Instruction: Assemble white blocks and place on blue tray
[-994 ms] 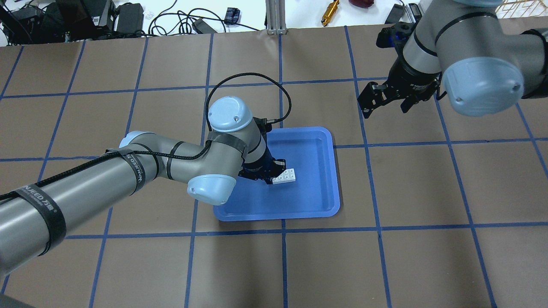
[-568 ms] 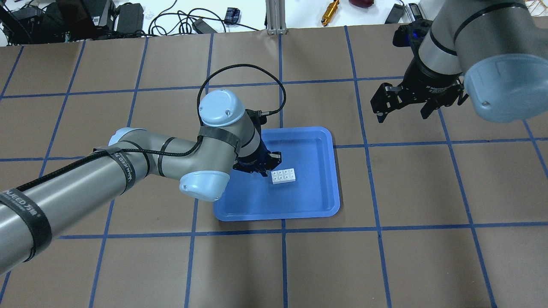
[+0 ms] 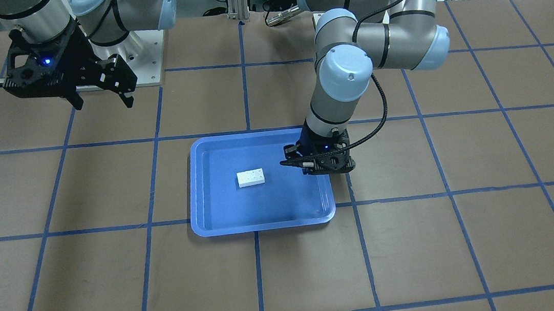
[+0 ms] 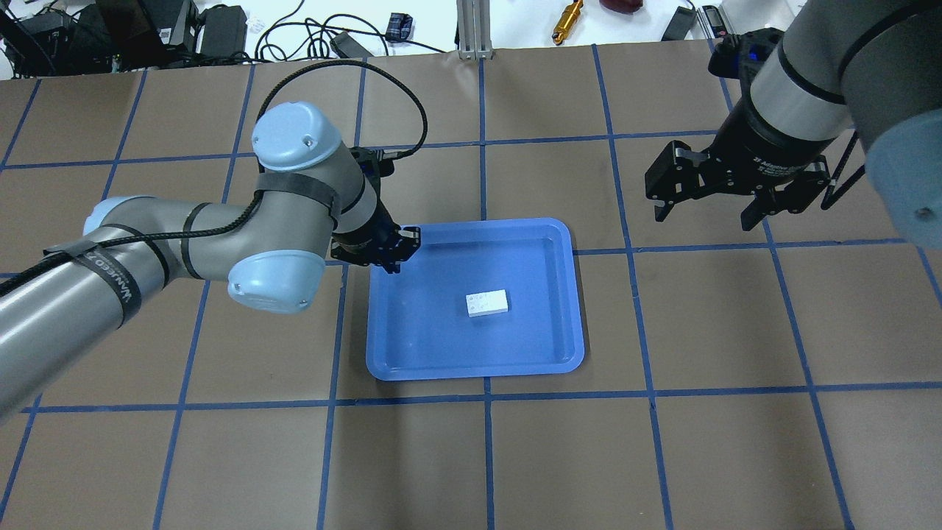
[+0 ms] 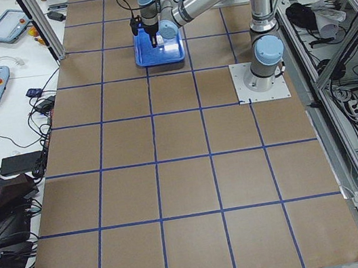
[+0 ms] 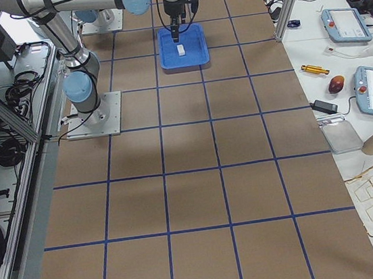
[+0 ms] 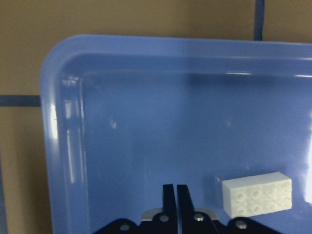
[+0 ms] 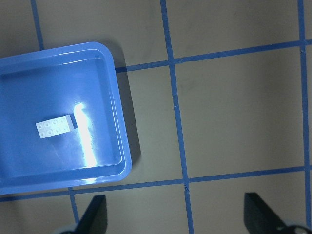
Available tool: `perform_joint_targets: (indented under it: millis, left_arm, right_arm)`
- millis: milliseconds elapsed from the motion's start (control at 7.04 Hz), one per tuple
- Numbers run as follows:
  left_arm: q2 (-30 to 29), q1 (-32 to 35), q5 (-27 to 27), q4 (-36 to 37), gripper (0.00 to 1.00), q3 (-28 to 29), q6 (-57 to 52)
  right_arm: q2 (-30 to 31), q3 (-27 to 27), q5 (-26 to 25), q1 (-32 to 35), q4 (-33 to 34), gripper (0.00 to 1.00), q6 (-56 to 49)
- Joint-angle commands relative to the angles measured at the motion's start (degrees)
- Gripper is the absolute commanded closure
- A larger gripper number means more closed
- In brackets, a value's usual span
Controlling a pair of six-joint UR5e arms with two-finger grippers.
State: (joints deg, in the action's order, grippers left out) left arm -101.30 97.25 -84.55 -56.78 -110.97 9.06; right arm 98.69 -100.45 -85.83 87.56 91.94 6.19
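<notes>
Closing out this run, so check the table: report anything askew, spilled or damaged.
Nothing stands out. The joined white blocks lie flat, studs up, inside the blue tray, clear of its rim. The left gripper, jaws shut, is over a tray corner; the right gripper is open, well aside.

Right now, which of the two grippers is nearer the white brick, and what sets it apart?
The left gripper: it is shut and sits at the blue tray's edge, near the white brick, while the right gripper is wide open, off beyond the tray.
</notes>
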Motion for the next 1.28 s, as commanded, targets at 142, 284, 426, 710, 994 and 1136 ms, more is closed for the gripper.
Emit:
perform_joint_targets:
  millis: [142,284,426,710,994,1136]
  left_arm:
    - [7.2,-6.3,-4.2,-21.6,0.78,10.2,-5.4]
    - [8.4,-7.9,-4.2,-30.6,0.75,16.1,-6.9]
    - [9.6,-8.2,-4.5,-34.7,0.72,19.1,-7.3]
    - [12.0,-8.3,-4.5,-35.2,0.62,19.0,-7.2]
    - [13.0,-8.4,-4.5,-35.2,0.07,19.1,-7.3]
    - [12.9,-8.7,-4.2,-34.6,0.00,19.0,-7.6]
  right_arm:
    - [-0.2,0.3,-1.8,0.2,-3.3,0.00,5.0]
    - [-1.3,1.3,-2.2,0.6,-3.3,0.00,5.2]
    - [-2.0,3.8,-2.7,0.9,-4.6,0.00,5.1]
    - [-4.2,7.3,-2.8,3.0,-4.7,0.00,5.0]
    - [-4.7,7.6,-2.8,3.1,-4.4,0.00,4.9]
    - [-4.7,7.6,-2.8,3.1,-4.3,0.00,4.9]
